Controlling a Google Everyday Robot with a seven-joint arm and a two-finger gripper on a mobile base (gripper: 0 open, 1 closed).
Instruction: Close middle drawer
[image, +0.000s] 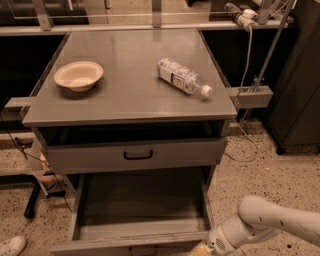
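The middle drawer (140, 200) is pulled far out of the grey cabinet, and its deep inside looks empty. Its low front panel (125, 243) lies at the bottom edge of the camera view, where the handle barely shows. My gripper (201, 248) is at the bottom right, right by the front right corner of this drawer. The white arm (270, 222) leads to it from the right. The gripper's tip is cut off by the picture's edge.
The taller-fronted top drawer (135, 155) with a black handle stands slightly open above. A beige bowl (78, 75) and a lying plastic bottle (182, 76) are on the cabinet top. A dark cabinet (300, 75) stands right, and a white shoe (11, 245) is bottom left.
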